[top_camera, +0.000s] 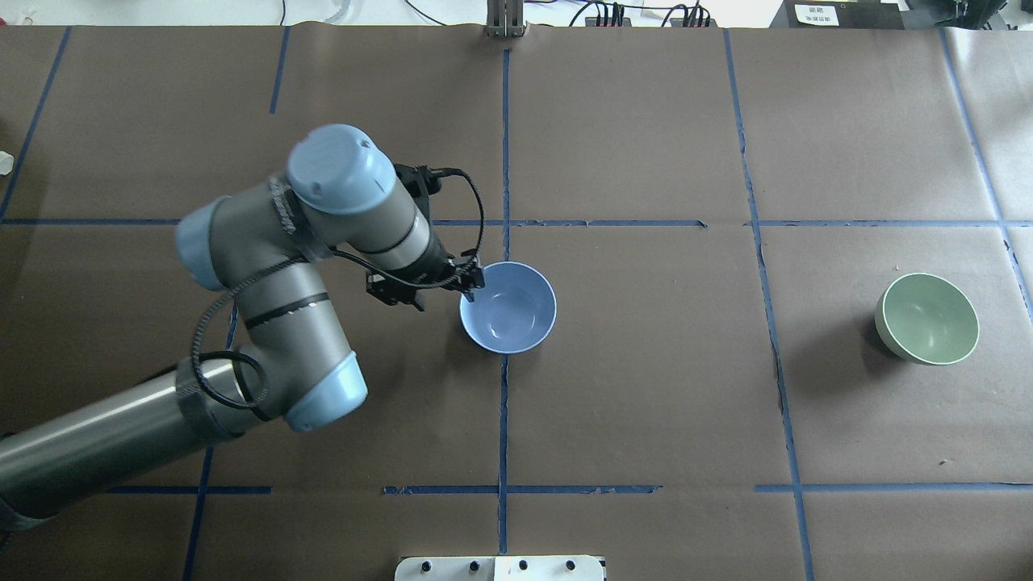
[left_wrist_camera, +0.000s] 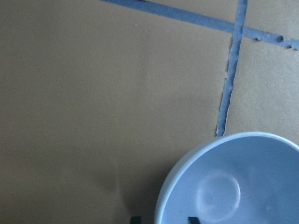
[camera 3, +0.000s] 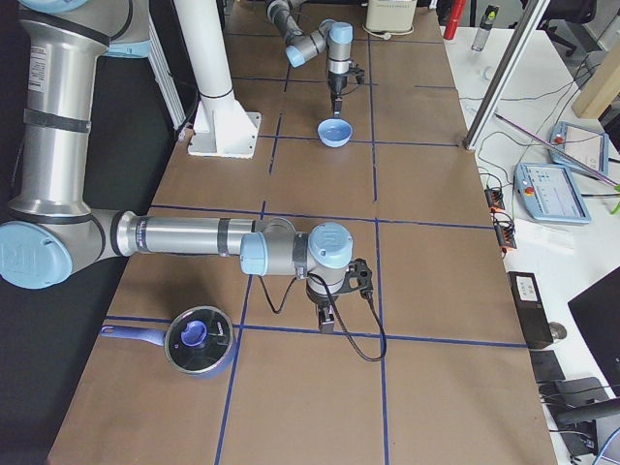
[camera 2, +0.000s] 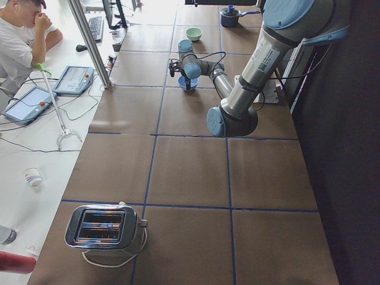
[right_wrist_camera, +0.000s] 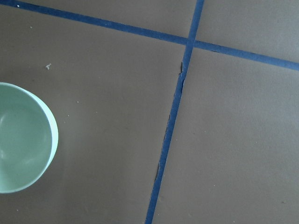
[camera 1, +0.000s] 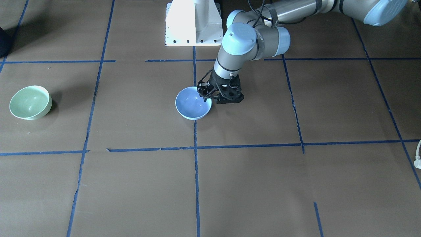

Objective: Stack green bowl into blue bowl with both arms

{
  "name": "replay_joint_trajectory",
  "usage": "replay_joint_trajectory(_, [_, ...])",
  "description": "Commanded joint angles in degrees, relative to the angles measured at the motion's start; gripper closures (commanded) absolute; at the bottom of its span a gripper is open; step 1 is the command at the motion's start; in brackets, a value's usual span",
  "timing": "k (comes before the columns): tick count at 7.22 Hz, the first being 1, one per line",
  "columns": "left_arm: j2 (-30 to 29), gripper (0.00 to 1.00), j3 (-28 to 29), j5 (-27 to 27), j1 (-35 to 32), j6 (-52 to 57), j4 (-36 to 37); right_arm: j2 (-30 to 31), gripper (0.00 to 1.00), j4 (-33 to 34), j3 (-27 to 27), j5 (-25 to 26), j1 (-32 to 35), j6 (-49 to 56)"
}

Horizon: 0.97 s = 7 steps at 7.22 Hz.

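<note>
At mid-frame from across the desk (camera 1: pixel 296 184), find the blue bowl (camera 1: pixel 192 107) sitting flat, with the left tool (camera 1: pixel 207 98) down on its upper-right rim; spot the green bowl (camera 1: pixel 30 102) well apart at the far left edge. From overhead, see that tool at the blue bowl's upper-left rim and the green bowl alone at the far right. From the left end, make out both bowls only small, near top centre. From the right end, note the right tool (camera 3: pixel 327 320) low at lower centre, near a lidded pan (camera 3: pixel 199 339); cannot tell its opening. Through the left wrist, count two fingertips (left_wrist_camera: pixel 135 219) at the bottom edge, narrowly parted, astride the rim and seemingly not pinching. Through the right wrist, catch the green bowl at the left edge, with no fingers in shot. For the step in hand, judged as settling the blue bowl as target: keep it flat, lift straight up clear of the rim without dragging, then send the right tool for the green rim.
</note>
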<state>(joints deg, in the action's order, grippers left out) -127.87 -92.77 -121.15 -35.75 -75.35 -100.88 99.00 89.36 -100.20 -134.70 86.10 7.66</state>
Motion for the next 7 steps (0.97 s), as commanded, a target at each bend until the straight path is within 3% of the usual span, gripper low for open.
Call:
replay_joint_trajectory(1, [11.4,0.00,-7.7,-9.3,-11.0,17.6,2.3,-2.3,0.00,-0.1,-0.5,0.0,-1.5,-3.6])
replay_joint_trajectory(3, [20.8,0.00,-8.6,-12.9,-24.2,44.0,7.7,-3.0,0.00,-0.1,-0.6,0.1,-2.7,-5.4])
replay_joint_trajectory(5, [32.5,0.00,-7.6,-13.1,-39.1,70.0,9.3,-3.0,0.00,-0.1,-0.5,0.1,-2.7,-5.5])
replay_joint_trajectory(7, [39.5,0.00,-7.5,-13.1,-50.9,86.2,16.4,-3.0,0.00,-0.1,-0.5,0.1,-2.7,-5.5])
